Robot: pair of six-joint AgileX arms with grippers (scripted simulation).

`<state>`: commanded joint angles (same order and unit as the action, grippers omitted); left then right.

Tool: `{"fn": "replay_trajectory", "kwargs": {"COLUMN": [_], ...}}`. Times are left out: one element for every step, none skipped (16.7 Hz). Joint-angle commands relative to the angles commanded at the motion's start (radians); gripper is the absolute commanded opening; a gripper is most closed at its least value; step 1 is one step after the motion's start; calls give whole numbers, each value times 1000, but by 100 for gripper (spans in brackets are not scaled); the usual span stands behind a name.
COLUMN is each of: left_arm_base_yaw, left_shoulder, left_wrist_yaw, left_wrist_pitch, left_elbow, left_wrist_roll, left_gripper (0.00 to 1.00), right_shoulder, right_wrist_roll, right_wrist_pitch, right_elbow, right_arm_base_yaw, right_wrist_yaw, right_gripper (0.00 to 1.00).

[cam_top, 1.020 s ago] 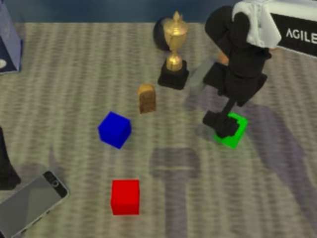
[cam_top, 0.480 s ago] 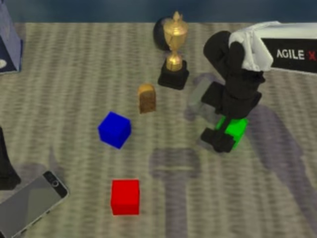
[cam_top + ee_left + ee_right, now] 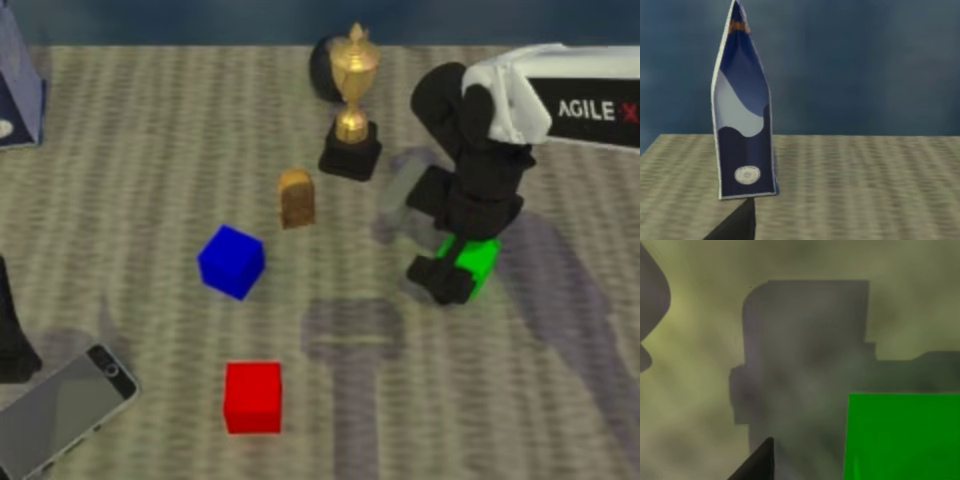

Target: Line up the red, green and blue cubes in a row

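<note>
The green cube lies right of the table's middle, half hidden under my right gripper, which straddles it. One dark finger shows at the cube's front left. In the right wrist view a fingertip stands apart from the green cube, so the gripper is open. The blue cube lies left of centre, turned at an angle. The red cube sits near the front edge. My left arm is parked at the left edge; a single fingertip shows.
A gold trophy on a black base stands at the back with a dark ball behind it. A tan round-topped block is nearby. A phone lies front left. A blue and white carton stands back left.
My right arm came down over the green cube and its wrist now covers more of it. Over the last half second it has hardly moved. The cubes have not shifted.
</note>
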<state>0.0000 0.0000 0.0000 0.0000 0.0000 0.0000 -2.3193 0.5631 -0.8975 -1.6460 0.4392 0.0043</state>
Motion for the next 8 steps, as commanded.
{"fn": "replay_trajectory", "kwargs": {"left_arm_base_yaw": [0,0,0,0,0,0,0,0], "left_shoulder": [0,0,0,0,0,0,0,0], "left_wrist_yaw": [0,0,0,0,0,0,0,0], "left_wrist_pitch": [0,0,0,0,0,0,0,0], "left_elbow": [0,0,0,0,0,0,0,0], "left_wrist_roll": [0,0,0,0,0,0,0,0], "left_gripper": [100,100,100,100,100,100,100,100], "right_shoulder": [0,0,0,0,0,0,0,0], "right_wrist_roll": [0,0,0,0,0,0,0,0], "right_wrist_pitch": [0,0,0,0,0,0,0,0], "right_elbow": [0,0,0,0,0,0,0,0], "right_arm_base_yaw": [0,0,0,0,0,0,0,0], "right_wrist_yaw": [0,0,0,0,0,0,0,0], "right_gripper": [40,32,25,17,10,2,0,0]}}
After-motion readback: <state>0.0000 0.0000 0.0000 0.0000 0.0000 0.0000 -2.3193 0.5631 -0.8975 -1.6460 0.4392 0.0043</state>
